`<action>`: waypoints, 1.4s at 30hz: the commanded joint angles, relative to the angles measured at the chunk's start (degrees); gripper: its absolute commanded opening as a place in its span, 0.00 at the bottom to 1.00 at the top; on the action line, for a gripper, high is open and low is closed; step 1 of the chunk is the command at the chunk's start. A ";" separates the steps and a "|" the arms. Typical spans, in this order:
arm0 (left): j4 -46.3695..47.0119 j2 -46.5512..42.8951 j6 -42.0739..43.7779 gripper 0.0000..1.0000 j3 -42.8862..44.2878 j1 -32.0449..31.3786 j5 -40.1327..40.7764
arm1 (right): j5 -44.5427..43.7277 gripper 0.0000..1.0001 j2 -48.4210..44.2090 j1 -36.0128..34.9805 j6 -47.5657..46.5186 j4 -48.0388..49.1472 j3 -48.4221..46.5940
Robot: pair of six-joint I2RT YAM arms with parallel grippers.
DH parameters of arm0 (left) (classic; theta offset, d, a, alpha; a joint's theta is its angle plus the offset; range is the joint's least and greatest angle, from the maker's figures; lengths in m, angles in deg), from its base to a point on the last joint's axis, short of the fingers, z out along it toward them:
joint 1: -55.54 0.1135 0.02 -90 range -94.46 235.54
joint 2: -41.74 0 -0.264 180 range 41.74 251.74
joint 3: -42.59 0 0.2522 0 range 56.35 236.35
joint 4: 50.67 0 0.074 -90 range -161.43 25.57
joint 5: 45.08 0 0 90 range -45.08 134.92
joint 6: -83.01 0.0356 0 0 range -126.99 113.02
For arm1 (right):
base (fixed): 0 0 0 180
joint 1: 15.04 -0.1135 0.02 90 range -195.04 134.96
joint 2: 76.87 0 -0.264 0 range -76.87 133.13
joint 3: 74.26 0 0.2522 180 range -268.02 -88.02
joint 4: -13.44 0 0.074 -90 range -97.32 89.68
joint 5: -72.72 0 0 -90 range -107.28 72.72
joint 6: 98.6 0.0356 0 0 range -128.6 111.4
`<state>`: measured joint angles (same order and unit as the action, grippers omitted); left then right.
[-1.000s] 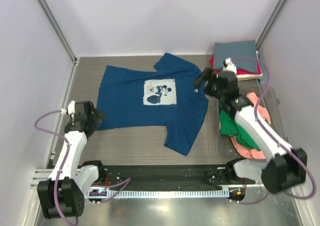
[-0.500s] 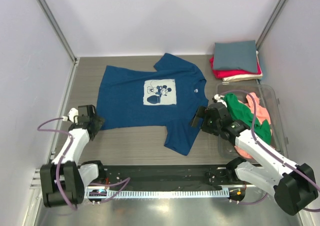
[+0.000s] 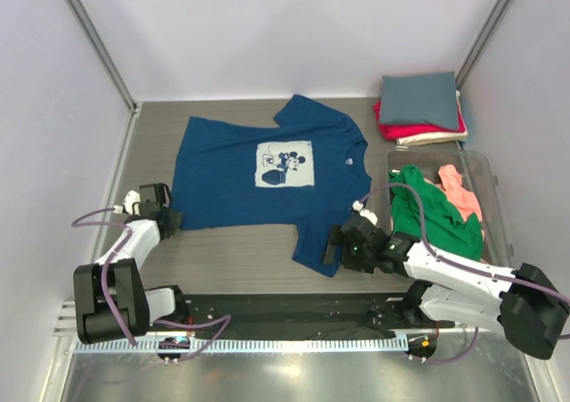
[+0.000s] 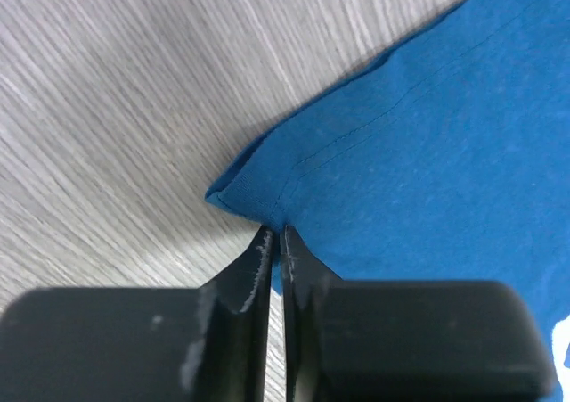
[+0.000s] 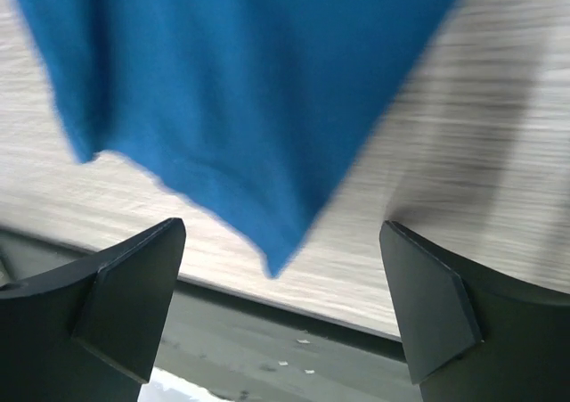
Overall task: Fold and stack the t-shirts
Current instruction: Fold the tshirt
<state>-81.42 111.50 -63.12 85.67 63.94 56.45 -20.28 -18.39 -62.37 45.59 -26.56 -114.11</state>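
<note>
grey wood table (image 3: 240,252) under the navy tee (image 3: 223,179). my left gripper (image 4: 274,234) clenches its hem corner (image 4: 242,188); my right gripper (image 5: 283,242), gaping, should straddle the sleeve tip (image 5: 267,252) before pinching

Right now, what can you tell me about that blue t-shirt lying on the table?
The blue t-shirt looks like soft knit cloth. It is spread flat and unfolded on the grey wood-grain table, with its pale square cartoon print facing up. Its collar points right; one sleeve points away from the arms, the other toward them. The left gripper is shut on its near hem corner. The right gripper hangs open over the near sleeve.
</note>
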 commanded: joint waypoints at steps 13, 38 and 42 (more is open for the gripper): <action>0.30 -7.68 2.79 0.00 -0.58 1.88 -1.69 | -7.70 0.01 1.47 -8.21 10.23 6.47 2.89; -7.18 12.49 10.61 0.00 28.85 1.88 -8.80 | -14.84 0.01 24.91 19.29 -20.88 -8.48 -49.13; -7.70 19.79 11.23 0.00 34.74 1.88 -9.68 | -13.08 0.01 33.69 23.15 -22.99 -7.51 -56.77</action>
<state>-88.94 128.65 -53.84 116.44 65.43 48.28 -35.30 12.14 -41.36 26.75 -36.61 -164.79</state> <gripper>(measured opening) 0.007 0.031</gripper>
